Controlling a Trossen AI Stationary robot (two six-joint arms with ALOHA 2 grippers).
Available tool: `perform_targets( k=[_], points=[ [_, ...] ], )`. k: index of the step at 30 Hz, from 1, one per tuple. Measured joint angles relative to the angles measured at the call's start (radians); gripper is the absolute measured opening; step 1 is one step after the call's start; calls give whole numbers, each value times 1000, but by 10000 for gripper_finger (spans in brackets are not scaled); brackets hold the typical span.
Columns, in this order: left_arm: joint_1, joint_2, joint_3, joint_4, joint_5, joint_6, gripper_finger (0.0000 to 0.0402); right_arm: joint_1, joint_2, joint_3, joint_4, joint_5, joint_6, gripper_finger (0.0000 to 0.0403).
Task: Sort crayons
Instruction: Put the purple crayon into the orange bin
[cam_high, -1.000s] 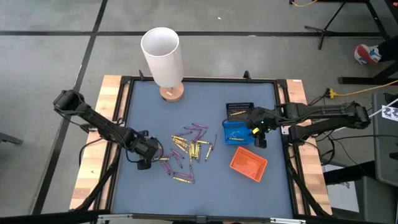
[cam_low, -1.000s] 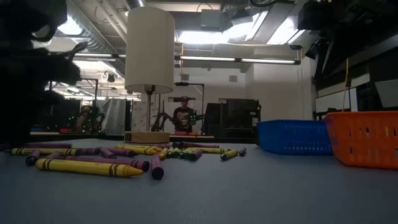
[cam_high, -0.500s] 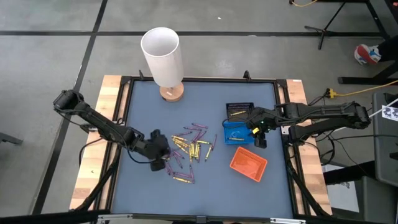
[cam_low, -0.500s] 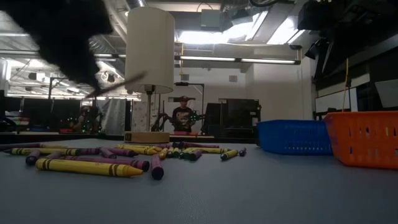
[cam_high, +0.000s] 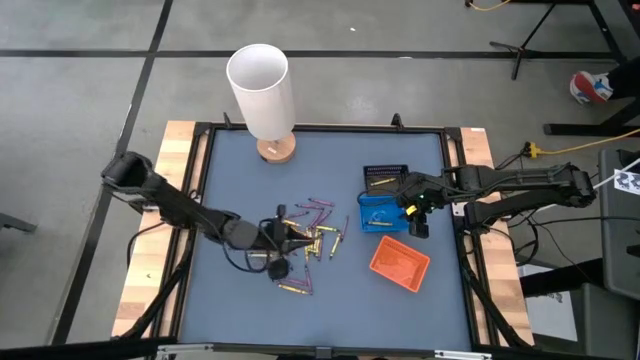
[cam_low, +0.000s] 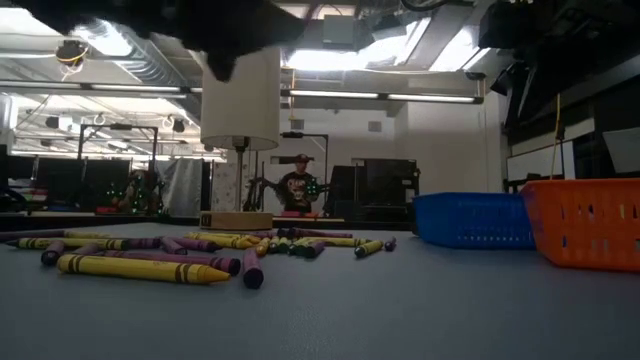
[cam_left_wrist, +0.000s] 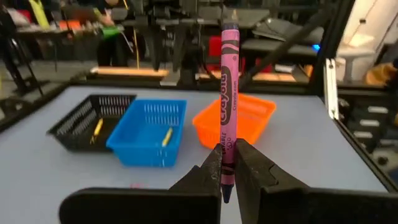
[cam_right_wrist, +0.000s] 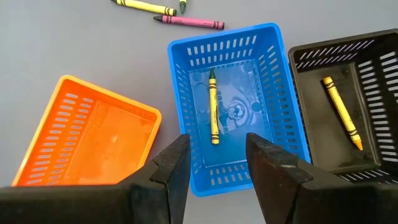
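Observation:
My left gripper (cam_high: 283, 234) hangs over the scattered pile of yellow and purple crayons (cam_high: 308, 236) at the table's middle. It is shut on one magenta crayon (cam_left_wrist: 229, 93). The pile also shows lying flat in the low view (cam_low: 140, 268). My right gripper (cam_right_wrist: 216, 163) is open and empty above the blue tray (cam_right_wrist: 236, 106), and it also shows in the high view (cam_high: 412, 204). One yellow crayon (cam_right_wrist: 212, 111) lies in the blue tray. Another yellow crayon (cam_right_wrist: 341, 113) lies in the black tray (cam_right_wrist: 348, 68). My left gripper pinches the magenta crayon near one end (cam_left_wrist: 226, 149) between its two fingertips (cam_left_wrist: 211, 171). The fingers lie about level and point toward the table's right side. The rest of the crayon sticks out past the fingertips, clear of the table.
The black tray (cam_high: 385, 179), blue tray (cam_high: 377, 214) and orange tray (cam_high: 399, 262) stand in a row at the right. A tall white cylinder (cam_high: 260, 90) on a wooden base (cam_high: 276, 150) stands at the far side. A person stands in the room behind (cam_low: 296, 190).
My left gripper has gone from the pile's left side toward the table's right and has risen. It now hangs over the pile with the magenta crayon. My right gripper has kept still.

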Motion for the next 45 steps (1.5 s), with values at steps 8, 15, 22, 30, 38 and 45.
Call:
perform_targets(
  k=[8,15,22,30,38,45],
  points=[
    [69,306,243,102,2,132,8,0,0,0,0,0,0,154],
    [122,532,523,93,90,172,8,0,0,0,0,0,0,154],
    [149,688,729,91,223,171,8,0,0,0,0,0,0,154],
    [149,793,843,89,269,127,8,0,0,0,-1,0,0,154],
    [152,797,848,79,266,59,8,0,0,0,-1,0,0,154],
    [153,797,848,78,285,59,33,0,0,0,-1,0,0,154]
  ],
)
